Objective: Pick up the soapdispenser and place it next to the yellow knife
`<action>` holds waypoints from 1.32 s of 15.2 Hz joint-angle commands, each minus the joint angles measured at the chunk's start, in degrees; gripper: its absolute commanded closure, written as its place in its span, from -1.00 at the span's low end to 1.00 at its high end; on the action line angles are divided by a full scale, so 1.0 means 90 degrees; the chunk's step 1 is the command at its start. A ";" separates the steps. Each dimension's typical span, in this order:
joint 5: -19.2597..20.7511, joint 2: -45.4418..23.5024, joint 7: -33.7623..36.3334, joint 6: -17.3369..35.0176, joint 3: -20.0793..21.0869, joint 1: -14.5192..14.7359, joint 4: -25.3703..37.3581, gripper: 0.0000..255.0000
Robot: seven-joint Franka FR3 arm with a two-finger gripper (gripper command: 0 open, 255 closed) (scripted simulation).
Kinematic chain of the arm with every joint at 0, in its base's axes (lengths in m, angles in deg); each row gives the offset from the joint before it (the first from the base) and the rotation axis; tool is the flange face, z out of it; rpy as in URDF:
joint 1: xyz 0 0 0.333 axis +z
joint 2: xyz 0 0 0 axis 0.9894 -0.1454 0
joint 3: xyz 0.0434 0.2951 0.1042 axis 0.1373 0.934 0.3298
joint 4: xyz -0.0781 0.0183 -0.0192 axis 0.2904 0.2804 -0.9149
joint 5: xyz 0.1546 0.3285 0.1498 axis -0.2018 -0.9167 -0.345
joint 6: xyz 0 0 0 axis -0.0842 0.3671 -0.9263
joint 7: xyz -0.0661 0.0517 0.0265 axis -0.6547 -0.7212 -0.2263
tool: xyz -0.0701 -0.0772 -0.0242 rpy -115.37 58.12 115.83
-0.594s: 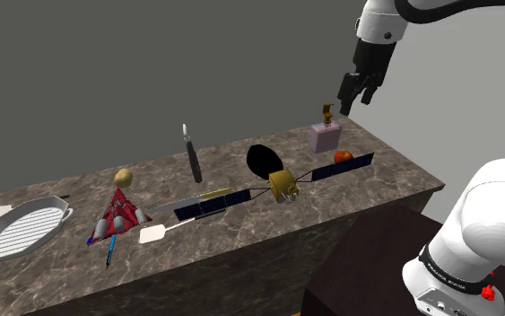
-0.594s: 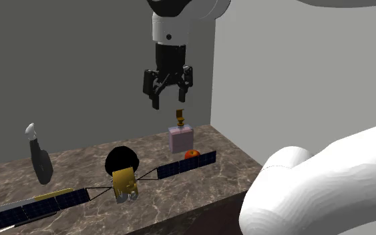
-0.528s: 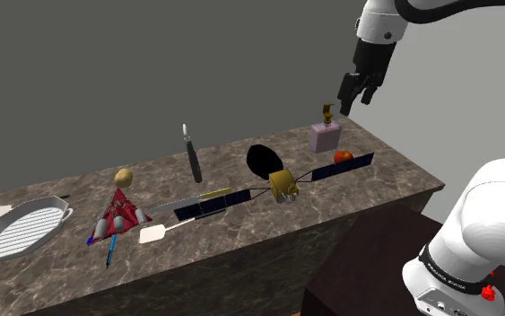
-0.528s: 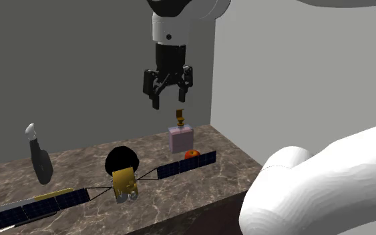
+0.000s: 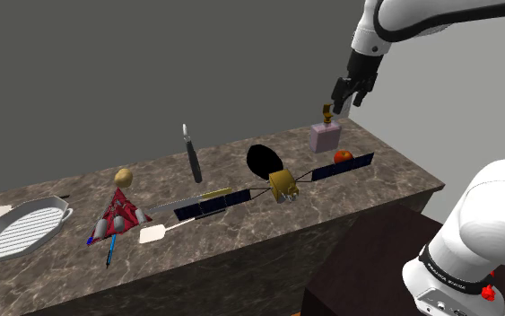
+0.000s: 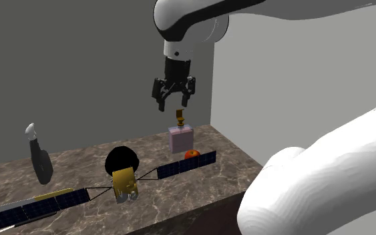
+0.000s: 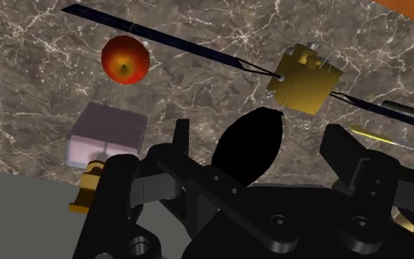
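The soap dispenser (image 5: 325, 136) is a pale pink square bottle with a gold pump, standing upright near the back of the dark marble counter (image 5: 394, 175). My gripper (image 5: 344, 102) hangs open in the air just above its pump, with nothing between the fingers. From the second exterior view the gripper (image 6: 173, 105) sits directly over the dispenser (image 6: 181, 139). In the wrist view the dispenser (image 7: 104, 136) lies beside one finger, outside the gripper (image 7: 260, 132). The yellow-handled knife (image 5: 210, 194) lies flat near the counter's middle, under a satellite panel.
A red apple (image 5: 343, 156) sits just in front of the dispenser. A gold satellite model (image 5: 283, 184) with long dark panels spans the counter, with a black disc (image 5: 264, 160) behind it. Further along are a dark bottle (image 5: 192, 160), a potato (image 5: 123, 177), a red toy (image 5: 118, 215) and a white grill pan (image 5: 21, 229).
The gripper has shifted toward the back wall and a little lower, so it now hangs over the dispenser's pump. It is still open. Nothing on the counter has moved.
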 commanded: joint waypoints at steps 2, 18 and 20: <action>-0.0043 -0.0472 -0.0286 0.0553 -0.0411 -0.0065 0.0061 -1.00; -0.2510 -0.3943 -0.2796 0.2453 -0.2516 0.0144 0.1606 -1.00; -0.3128 -0.4502 -0.3249 0.2455 -0.2641 0.0053 0.1963 -1.00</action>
